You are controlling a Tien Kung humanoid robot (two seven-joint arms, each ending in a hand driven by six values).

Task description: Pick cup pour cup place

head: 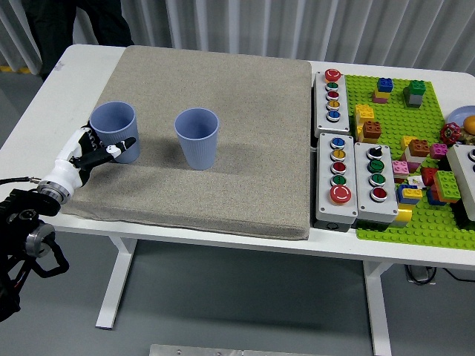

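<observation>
So far the task is sitting at its very first step: the left hand, white and black with five fingers, is wrapping around the lower wall of the left pale blue plastic cup, with a dark fingertip showing across the cup's front and the rest of the hand pressing in from the cup's left side. The cup is standing upright on the coarse beige fabric mat, seemingly not yet lifted, though contact under its base is hard to judge. The second pale blue plastic cup is standing upright near it, to its right, apart from the hand and untouched. Whether either cup is holding anything is not visible. Judging by this, the lifting, the pouring into the other cup and the setting down are all waiting to be done. The right hand is not appearing anywhere over the white table.
</observation>
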